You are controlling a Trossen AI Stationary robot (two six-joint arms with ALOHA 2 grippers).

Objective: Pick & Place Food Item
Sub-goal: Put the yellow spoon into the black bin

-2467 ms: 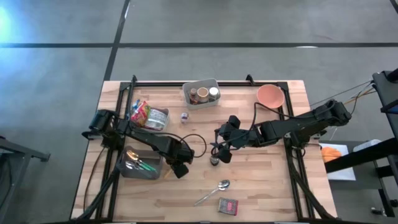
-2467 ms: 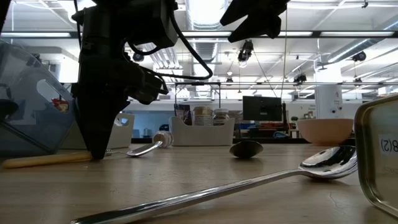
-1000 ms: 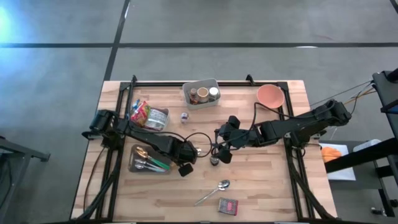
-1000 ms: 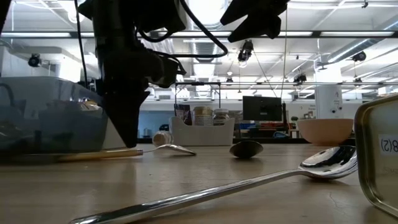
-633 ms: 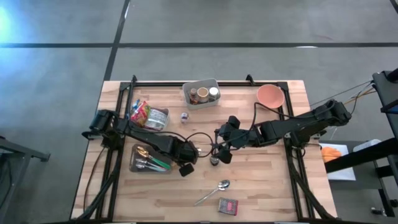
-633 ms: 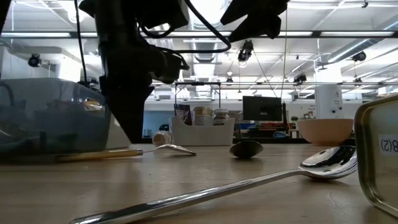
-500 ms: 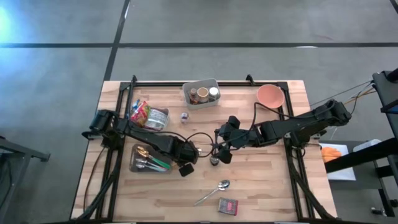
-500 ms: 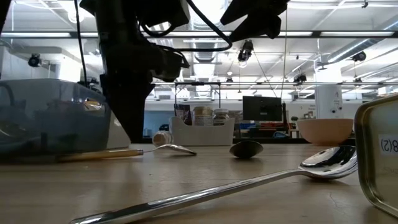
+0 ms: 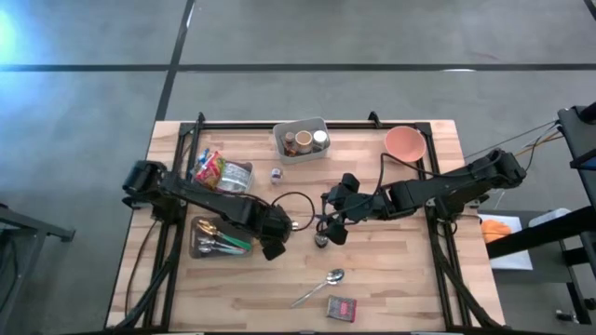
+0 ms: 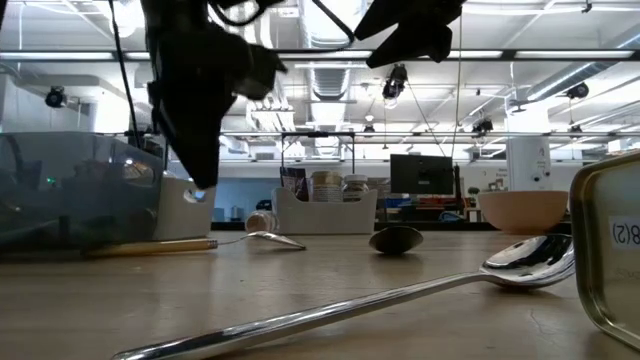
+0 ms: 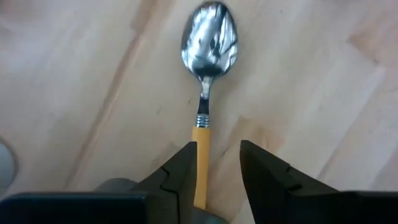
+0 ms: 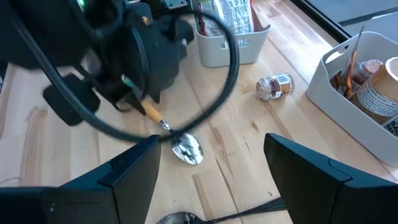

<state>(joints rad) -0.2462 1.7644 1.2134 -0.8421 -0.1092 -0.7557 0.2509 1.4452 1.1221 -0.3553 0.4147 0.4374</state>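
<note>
A spoon with a yellow handle (image 11: 201, 155) lies flat on the wooden table (image 9: 391, 279), its bowl (image 12: 187, 150) toward the middle. My left gripper (image 11: 219, 146) hangs open just above the handle, pointing down and clear of it (image 10: 200, 190). My right gripper (image 12: 211, 140) hovers open over the table's middle (image 9: 331, 228), holding nothing. Food items show at the back: a snack bag (image 9: 210, 170) in a light-grey tub, a small jar (image 9: 277, 174) on its side, and cans in a grey bin (image 9: 301, 140). A tin (image 9: 342, 308) lies near the front edge.
A clear bin with cutlery (image 9: 219, 237) stands just left of my left gripper. A pink bowl (image 9: 405, 142) sits at the back right. A silver spoon (image 9: 321, 284) lies near the front, and another spoon's bowl (image 9: 321, 241) rests under my right gripper. Black rails run along both sides.
My left gripper has risen straight up off the yellow handle, where its tip stood a second ago, and has drifted a little toward the table's middle. The spoon stays lying flat on the table. My right arm has kept still.
</note>
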